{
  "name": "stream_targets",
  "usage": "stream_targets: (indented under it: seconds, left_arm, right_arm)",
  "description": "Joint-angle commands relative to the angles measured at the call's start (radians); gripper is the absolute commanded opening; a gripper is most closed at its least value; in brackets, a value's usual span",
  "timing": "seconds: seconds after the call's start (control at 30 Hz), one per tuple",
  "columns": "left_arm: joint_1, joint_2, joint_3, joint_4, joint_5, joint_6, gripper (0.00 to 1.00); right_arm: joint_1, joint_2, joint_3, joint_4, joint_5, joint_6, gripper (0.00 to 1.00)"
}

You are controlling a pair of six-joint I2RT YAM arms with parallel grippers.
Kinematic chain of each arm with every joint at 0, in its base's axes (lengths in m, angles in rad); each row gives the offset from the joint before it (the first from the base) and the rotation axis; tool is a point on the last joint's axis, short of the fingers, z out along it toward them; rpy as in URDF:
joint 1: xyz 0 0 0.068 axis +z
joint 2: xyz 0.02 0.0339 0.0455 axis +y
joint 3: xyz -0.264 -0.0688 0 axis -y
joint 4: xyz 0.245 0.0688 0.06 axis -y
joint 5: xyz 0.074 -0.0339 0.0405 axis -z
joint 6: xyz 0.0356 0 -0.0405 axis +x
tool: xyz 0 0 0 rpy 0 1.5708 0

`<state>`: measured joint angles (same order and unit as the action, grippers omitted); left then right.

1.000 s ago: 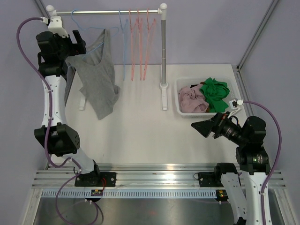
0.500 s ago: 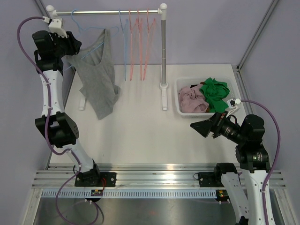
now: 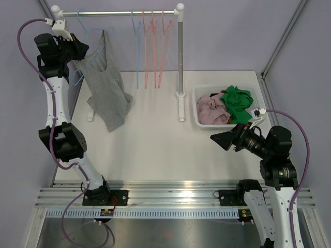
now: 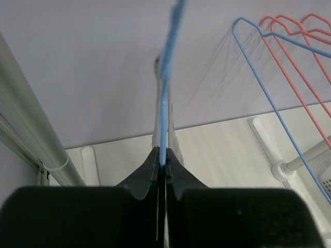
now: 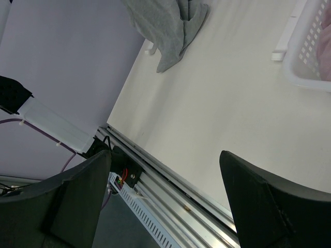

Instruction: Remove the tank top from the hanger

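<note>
Upper left of the overhead frame: your left gripper (image 4: 164, 159), arm stretched tall beside the rail (image 3: 116, 13), is pinched shut on the blue hanger (image 4: 166, 77), and the grey tank top (image 3: 106, 88) hangs from it. Hold that wire firm and level so a strap can slide off. Lower right, your right gripper (image 5: 164, 155) hovers well above the table, fingers spread wide, empty.

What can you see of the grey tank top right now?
The tank top is plain grey, soft jersey-looking cloth, sleeveless with narrow straps. It hangs skewed on a blue wire hanger at the left end of the rail, its lower end bunched in folds near the table. The left gripper is shut on the hanger's wire beside it.
</note>
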<state>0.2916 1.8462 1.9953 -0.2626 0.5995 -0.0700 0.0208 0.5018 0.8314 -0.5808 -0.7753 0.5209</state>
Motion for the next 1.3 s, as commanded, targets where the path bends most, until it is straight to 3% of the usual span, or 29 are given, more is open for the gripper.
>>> stream_targets:
  seconds: [0.0,0.43,0.67,1.07,1.27]
  left_arm:
    - [0.001,-0.074,0.037,0.085,0.031,-0.071,0.0]
    - [-0.005,-0.186,-0.018,0.154,0.042,-0.189,0.0]
    - [-0.015,-0.318,-0.141,0.195,0.023,-0.238,0.0]
    - [-0.052,-0.571,-0.374,0.007,-0.089,-0.261,0.0]
    - [-0.054,-0.804,-0.547,-0.136,-0.112,-0.35,0.0]
  right_arm:
    - [0.008,-0.003,0.018,0.013,0.007,-0.006,0.93]
    - [0.008,-0.003,0.014,0.01,0.004,-0.013,0.93]
    - [0.007,0.006,0.046,-0.005,-0.002,-0.033,0.93]
    - [0.021,0.057,0.067,0.013,-0.039,-0.045,0.95]
    - [0.073,0.115,0.083,0.03,-0.102,-0.059,0.97]
